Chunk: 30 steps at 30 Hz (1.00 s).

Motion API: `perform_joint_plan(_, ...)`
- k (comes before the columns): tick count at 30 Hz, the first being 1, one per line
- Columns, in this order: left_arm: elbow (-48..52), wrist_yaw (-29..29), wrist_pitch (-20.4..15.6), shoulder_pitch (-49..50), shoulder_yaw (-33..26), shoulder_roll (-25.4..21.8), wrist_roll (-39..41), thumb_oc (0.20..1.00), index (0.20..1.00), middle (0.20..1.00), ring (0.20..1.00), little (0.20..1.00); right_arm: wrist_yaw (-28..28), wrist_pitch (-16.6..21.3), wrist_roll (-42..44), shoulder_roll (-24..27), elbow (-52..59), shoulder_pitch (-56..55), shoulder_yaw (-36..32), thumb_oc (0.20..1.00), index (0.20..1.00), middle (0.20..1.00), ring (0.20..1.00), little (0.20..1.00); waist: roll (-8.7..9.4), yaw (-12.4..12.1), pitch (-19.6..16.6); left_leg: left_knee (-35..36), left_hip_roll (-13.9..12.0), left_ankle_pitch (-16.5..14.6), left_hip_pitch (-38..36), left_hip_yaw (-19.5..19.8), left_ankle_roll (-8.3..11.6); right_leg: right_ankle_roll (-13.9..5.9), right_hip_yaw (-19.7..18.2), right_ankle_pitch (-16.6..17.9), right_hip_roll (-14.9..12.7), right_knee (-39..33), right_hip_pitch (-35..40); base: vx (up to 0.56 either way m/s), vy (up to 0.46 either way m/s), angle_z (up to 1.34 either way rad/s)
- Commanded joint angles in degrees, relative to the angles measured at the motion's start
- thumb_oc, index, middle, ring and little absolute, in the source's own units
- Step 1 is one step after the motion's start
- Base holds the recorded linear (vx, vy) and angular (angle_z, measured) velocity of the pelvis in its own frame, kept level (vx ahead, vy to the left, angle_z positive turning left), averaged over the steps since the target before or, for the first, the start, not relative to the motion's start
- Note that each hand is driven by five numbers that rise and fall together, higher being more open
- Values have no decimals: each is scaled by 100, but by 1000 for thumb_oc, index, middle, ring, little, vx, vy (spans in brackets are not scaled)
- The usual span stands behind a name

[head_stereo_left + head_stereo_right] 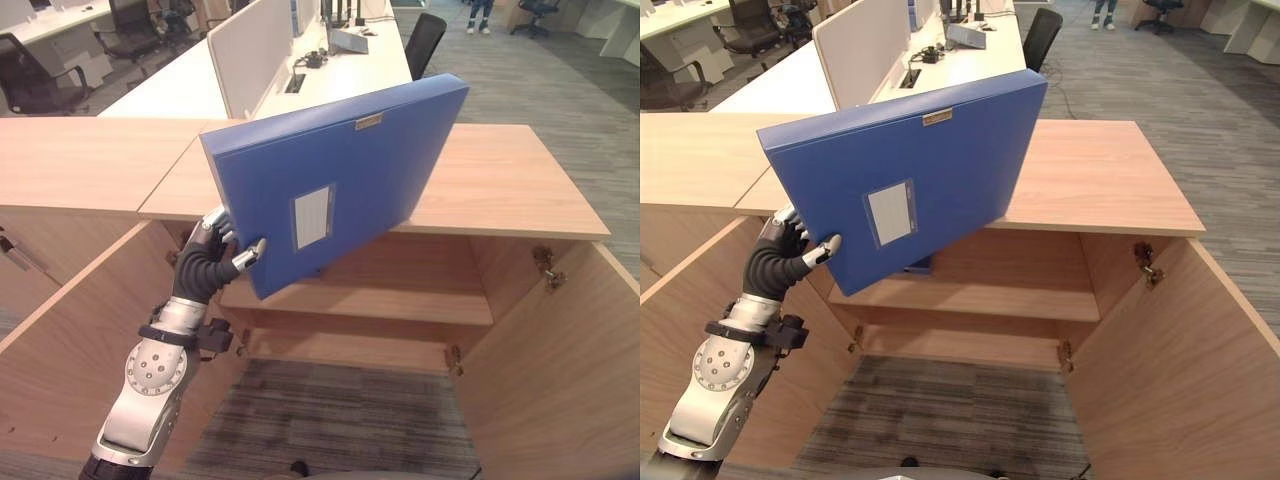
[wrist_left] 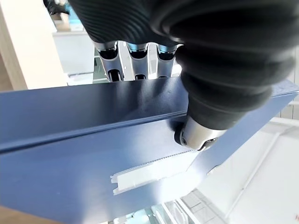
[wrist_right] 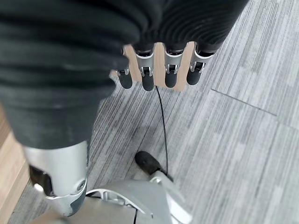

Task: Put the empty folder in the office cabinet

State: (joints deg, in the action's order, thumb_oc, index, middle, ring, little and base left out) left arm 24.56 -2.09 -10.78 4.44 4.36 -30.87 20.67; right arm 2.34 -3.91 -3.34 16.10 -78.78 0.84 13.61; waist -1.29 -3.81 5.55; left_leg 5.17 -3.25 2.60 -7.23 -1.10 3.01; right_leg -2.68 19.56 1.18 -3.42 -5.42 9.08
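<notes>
Silver-grey arm, dark ribbed wrist cover

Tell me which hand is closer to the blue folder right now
Left. The left hand grips the blue folder at its lower left corner, thumb on the front face, in front of the open cabinet. The right hand hangs over the carpet, fingers relaxed, holding nothing.

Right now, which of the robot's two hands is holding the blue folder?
The left robot hand: it pinches the flat blue plastic folder at its lower corner. The right robot hand hangs with relaxed fingers over the carpet, holding nothing.

Office, desks (image 1: 360, 70), swivel chairs (image 1: 422, 42), cabinet (image 1: 560, 330)
</notes>
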Motion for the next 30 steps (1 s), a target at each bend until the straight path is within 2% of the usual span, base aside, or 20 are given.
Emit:
perform_joint_plan(1,766,238,-249,-166,-185,-245,665,200,200,200,200,200,-111,88,95,-142,-257,277,242,1000,1000,1000,1000,1000,416,8,-105,-17,60,-538,9,11,-8,-393,-165,-176,-335,42,137,0,0,0)
perform_joint_plan(5,922,386,-242,-331,-135,-339,1238,200,200,200,200,200,-150,88,18,-212,-288,256,317,1000,1000,1000,1000,1000,418,22,-124,-17,73,-548,20,7,-21,-393,-178,-172,-334,42,123,0,0,0)
perform_joint_plan(9,875,525,-124,-482,153,-301,1721,200,200,200,200,200,-174,106,-19,-245,-288,269,391,1000,1000,1000,1000,1000,416,48,-139,-17,83,-557,18,11,-35,-387,-196,-174,-335,42,128,0,0,0)
perform_joint_plan(16,549,748,288,-244,571,-397,2236,200,200,200,200,200,-236,211,200,-323,-114,376,453,1000,1000,1000,1000,1000,403,80,-147,-17,83,-558,9,-10,-66,-384,-242,-151,-332,42,116,0,0,0)
perform_joint_plan(21,449,791,413,102,533,-482,2224,200,200,200,200,200,-198,320,619,-351,149,451,412,1000,1000,1000,1000,1000,386,66,-151,-17,83,-558,-3,-14,-77,-380,-264,-149,-327,42,112,0,0,0)
perform_joint_plan(23,369,788,489,394,491,-609,2111,200,200,200,200,200,-172,321,1247,-377,382,755,301,1000,1000,1000,1000,1000,379,19,-161,-17,81,-546,-2,-18,-79,-374,-272,-145,-321,42,111,0,0,0)
perform_joint_plan(24,373,788,491,396,483,-612,2112,200,200,200,200,200,-172,318,1255,-381,379,764,307,1000,1000,1000,1000,1000,382,22,-155,-17,81,-547,-4,-20,-79,-374,-274,-146,-321,42,112,17,-9,-8)
perform_joint_plan(26,242,785,492,599,547,-655,1914,200,200,200,200,200,-37,421,1426,-78,789,920,327,1000,1000,1000,1000,1000,412,-18,-150,-17,80,-535,2,-8,-76,-368,-279,-149,-306,42,105,12,-11,-7)
perform_joint_plan(28,209,738,479,752,422,-723,1642,200,200,200,200,200,117,476,1540,16,943,1043,239,1000,1000,1000,1000,1000,400,-51,-128,-17,87,-532,9,-2,-75,-371,-274,-141,-305,42,98,0,0,0)
perform_joint_plan(30,243,870,485,1292,96,-787,1408,200,200,200,200,200,153,461,1415,368,2009,744,118,1000,1000,1000,1000,1000,397,-36,-83,-17,79,-535,6,-33,-71,-371,-294,-139,-302,42,83,0,0,0)
